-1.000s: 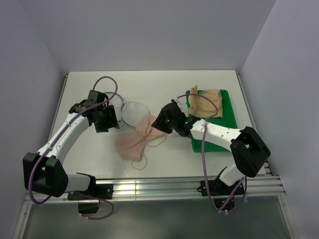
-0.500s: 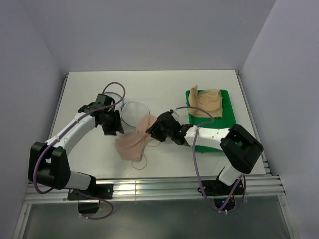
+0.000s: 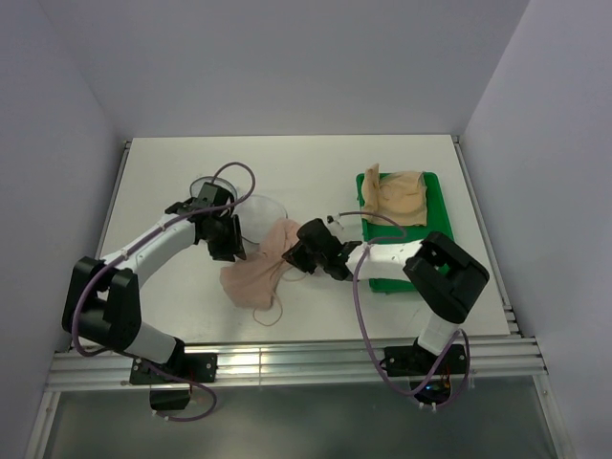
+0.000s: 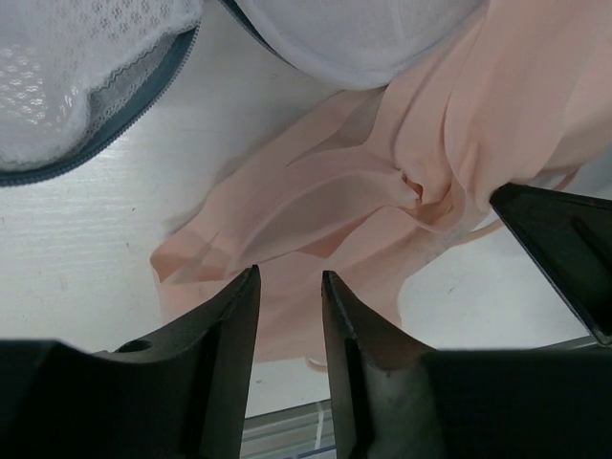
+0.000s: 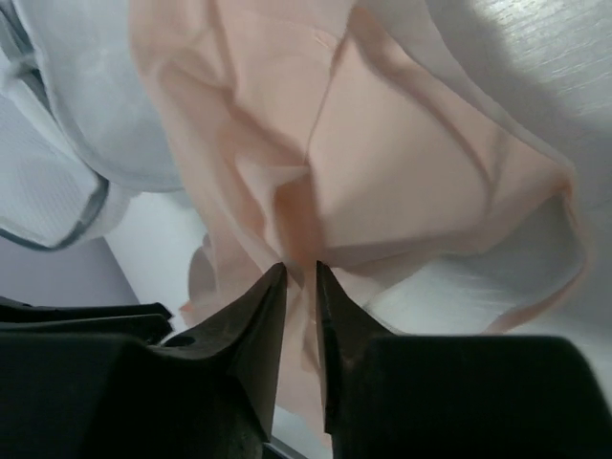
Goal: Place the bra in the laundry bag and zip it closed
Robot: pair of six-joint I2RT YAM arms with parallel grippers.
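Observation:
The pale pink bra [image 3: 256, 273] lies crumpled on the white table, its upper end against the laundry bag [image 3: 258, 215]. The bag is white mesh and lies open, its two domes side by side. My left gripper [image 3: 230, 247] hovers at the bra's left edge. In the left wrist view it [image 4: 290, 287] is open, with the bra [image 4: 382, 191] below it and the bag's grey zip rim [image 4: 115, 134] beyond. My right gripper [image 3: 293, 256] is at the bra's right side. In the right wrist view it [image 5: 301, 273] is nearly closed, with a fold of the bra [image 5: 402, 163] pinched between the tips.
A green tray [image 3: 438, 218] at the right holds a tan-beige garment [image 3: 394, 196]. The right arm's forearm lies over the tray's near-left corner. A thin bra strap loops toward the table's front edge [image 3: 268, 316]. Grey walls close in three sides.
Both grippers have moved inward onto the bra and narrowed their jaws. The right one slid left and closed on a fold. The bra's upper part lies as it did before.

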